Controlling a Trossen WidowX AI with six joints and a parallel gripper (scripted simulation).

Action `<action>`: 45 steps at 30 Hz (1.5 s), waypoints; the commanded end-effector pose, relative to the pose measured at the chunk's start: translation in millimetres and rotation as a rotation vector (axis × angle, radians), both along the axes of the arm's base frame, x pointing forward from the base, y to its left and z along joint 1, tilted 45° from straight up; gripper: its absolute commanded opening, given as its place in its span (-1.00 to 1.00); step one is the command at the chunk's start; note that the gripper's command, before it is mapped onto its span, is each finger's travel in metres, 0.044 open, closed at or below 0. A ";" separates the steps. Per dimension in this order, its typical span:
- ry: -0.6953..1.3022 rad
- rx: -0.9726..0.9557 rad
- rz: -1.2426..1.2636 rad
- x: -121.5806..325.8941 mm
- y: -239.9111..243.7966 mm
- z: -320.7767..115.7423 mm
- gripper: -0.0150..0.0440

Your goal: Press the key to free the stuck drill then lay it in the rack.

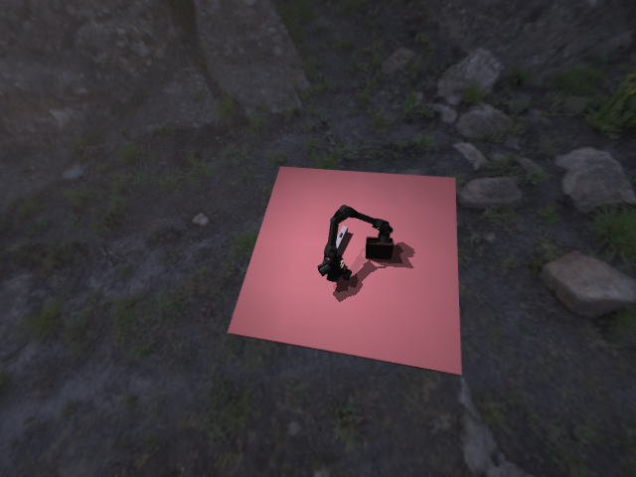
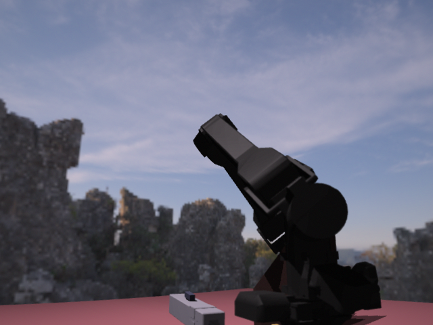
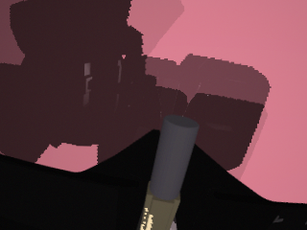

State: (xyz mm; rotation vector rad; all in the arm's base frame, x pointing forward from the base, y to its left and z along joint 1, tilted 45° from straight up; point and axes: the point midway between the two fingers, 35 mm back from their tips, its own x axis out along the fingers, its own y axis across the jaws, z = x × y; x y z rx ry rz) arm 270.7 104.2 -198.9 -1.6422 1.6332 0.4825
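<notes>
The drill point(image 3: 175, 158), a grey cylinder with a brass-coloured lower part, shows at the bottom middle of the wrist view. My gripper point(image 3: 166, 139) point(image 1: 339, 267) is shut on it. The fingertips are mostly hidden in dark parts. The drill is off to one side of the long pale block point(image 1: 343, 234) point(image 2: 181, 307). A small dark blue key point(image 2: 189, 296) stands on top of the block; in the exterior view the block is left of my gripper. I cannot make out the rack.
My arm's dark box-shaped base point(image 1: 379, 249) is right of the pale block. The arm arches over from there to the gripper. All stand on a pink square table top point(image 1: 410, 318), with its edges well outside the arm. Dark arm shadows cover much of the wrist view.
</notes>
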 end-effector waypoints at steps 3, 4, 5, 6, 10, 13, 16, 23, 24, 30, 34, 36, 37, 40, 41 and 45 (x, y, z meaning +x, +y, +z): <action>0.006 -0.014 -0.010 -0.5 -8.1 0.1 -0.49; 0.006 -0.014 -0.010 -0.5 -8.1 0.1 -0.49; 0.006 -0.014 -0.010 -0.5 -8.1 0.1 -0.49; 0.006 -0.014 -0.010 -0.5 -8.1 0.1 -0.49; 0.006 -0.014 -0.010 -0.5 -8.2 0.2 -0.49; 0.006 -0.014 -0.010 -0.5 -8.2 0.2 -0.49; 0.006 -0.014 -0.010 -0.5 -8.2 0.2 -0.49; 0.006 -0.014 -0.010 -0.5 -8.2 0.2 -0.49; 0.006 -0.014 -0.010 -0.5 -8.2 0.2 -0.49; 0.006 -0.014 -0.010 -0.5 -8.2 0.2 -0.49; 0.006 -0.014 -0.010 -0.5 -8.2 0.2 -0.49; 0.006 -0.014 -0.010 -0.5 -8.2 0.2 -0.49; 0.006 -0.014 -0.010 -0.5 -8.2 0.2 -0.49; 0.006 -0.014 -0.010 -0.5 -8.2 0.2 -0.49; 0.006 -0.014 -0.010 -0.5 -8.2 0.2 -0.49; 0.000 0.000 -0.001 0.0 -0.1 -0.1 -0.14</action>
